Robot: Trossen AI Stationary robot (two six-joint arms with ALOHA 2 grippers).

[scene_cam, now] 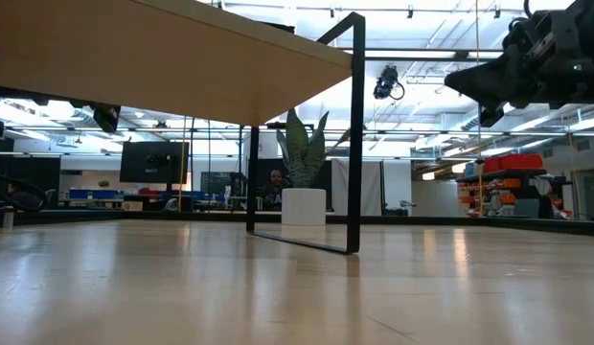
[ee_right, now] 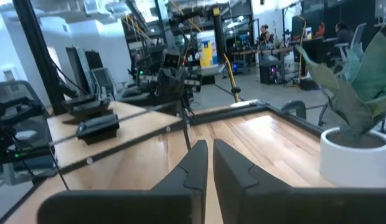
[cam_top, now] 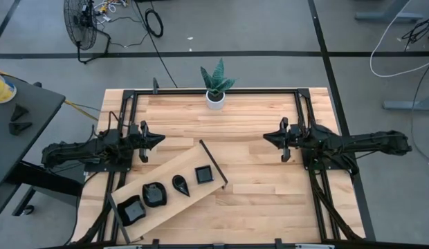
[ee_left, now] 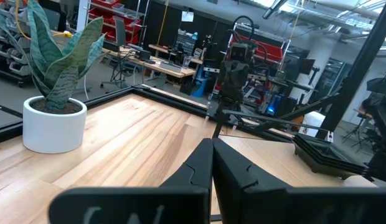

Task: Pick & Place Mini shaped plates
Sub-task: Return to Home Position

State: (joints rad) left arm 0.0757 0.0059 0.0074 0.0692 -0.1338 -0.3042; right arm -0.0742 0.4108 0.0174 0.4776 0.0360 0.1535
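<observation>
Several mini shaped plates, glossy black, lie in a row on a slanted light wooden board (cam_top: 174, 181) at the near left. Among them are a square one (cam_top: 203, 173), a teardrop one (cam_top: 180, 184) and a wavy rounded one (cam_top: 153, 194). My left gripper (cam_top: 160, 138) hovers shut over the table's left side, just beyond the board's far edge, pointing level toward the right; it is also seen in its wrist view (ee_left: 211, 152). My right gripper (cam_top: 266, 137) hovers shut over the right side, pointing level toward the left (ee_right: 210, 149). Neither holds anything.
A white pot with a green plant (cam_top: 216, 88) stands at the middle of the table's far edge. The board is raised on a black frame with thin legs (scene_cam: 355, 134). Bare tabletop (cam_top: 256, 187) lies between the grippers and at the near right.
</observation>
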